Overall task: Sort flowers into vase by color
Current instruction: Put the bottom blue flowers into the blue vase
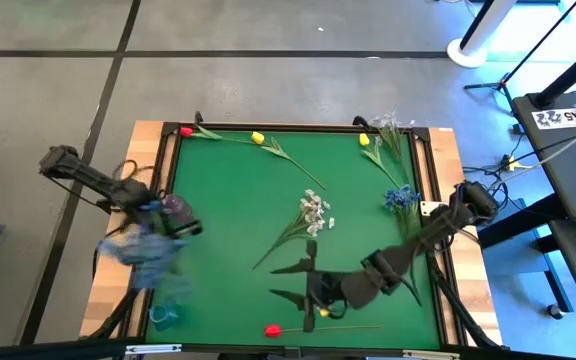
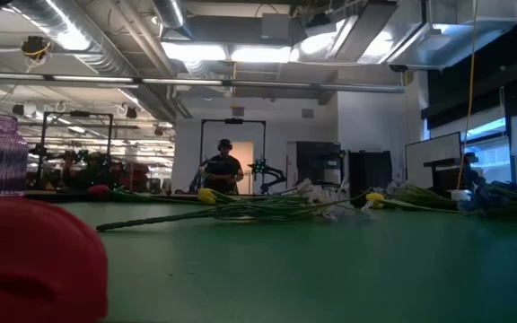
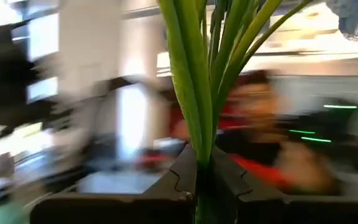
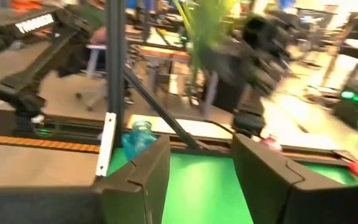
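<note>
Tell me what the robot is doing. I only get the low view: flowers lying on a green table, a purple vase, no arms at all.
Observer: The left hand is shut on a bunch of green stems.
Operator: What colour are the flowers on them?
Observer: Blue. From above, blurred blue blossoms hang by that hand, just off the left edge of the mat.
Operator: And the other hand?
Observer: The right hand is open with nothing between its fingers. It is over the mat, beside a yellow tulip.
</note>
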Robot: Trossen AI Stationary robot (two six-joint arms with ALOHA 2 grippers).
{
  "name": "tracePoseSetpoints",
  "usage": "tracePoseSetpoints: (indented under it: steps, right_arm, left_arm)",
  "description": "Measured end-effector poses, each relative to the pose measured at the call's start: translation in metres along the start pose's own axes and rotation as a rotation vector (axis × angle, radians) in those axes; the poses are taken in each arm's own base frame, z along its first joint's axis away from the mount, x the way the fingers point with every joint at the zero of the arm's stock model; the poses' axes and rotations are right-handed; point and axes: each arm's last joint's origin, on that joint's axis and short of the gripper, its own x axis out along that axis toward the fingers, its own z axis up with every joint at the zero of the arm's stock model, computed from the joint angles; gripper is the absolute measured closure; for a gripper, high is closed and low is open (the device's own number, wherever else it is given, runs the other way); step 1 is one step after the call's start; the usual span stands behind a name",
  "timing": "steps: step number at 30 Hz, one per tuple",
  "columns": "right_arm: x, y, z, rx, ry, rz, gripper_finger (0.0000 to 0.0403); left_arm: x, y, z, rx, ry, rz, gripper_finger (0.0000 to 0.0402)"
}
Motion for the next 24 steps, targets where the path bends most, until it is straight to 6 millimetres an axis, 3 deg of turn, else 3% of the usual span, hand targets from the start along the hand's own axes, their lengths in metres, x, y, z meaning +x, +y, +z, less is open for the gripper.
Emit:
tracePoseSetpoints:
  steps: [2,8,14,24]
  right_arm:
    - [-0.006,0.006,-0.002,-0.013,0.017,-0.05,0.0232]
    - [-0.013,0.01,-0.002,-0.019,0.025,-0.19,0.0233]
    - [-0.012,0.009,-0.003,-0.013,0.03,-0.201,0.0233]
    - [-0.012,0.008,-0.005,0.032,0.039,-0.228,0.0233]
  left_arm:
    - [-0.004,-0.01,0.007,0.01,-0.024,-0.089,0.0388]
    - [-0.004,-0.022,0.009,-0.02,-0.056,-0.138,0.0388]
    - [0.017,-0.029,-0.014,-0.075,0.058,-0.183,0.0388]
    - [0.052,-0.053,-0.051,0.0,0.146,-0.211,0.0388]
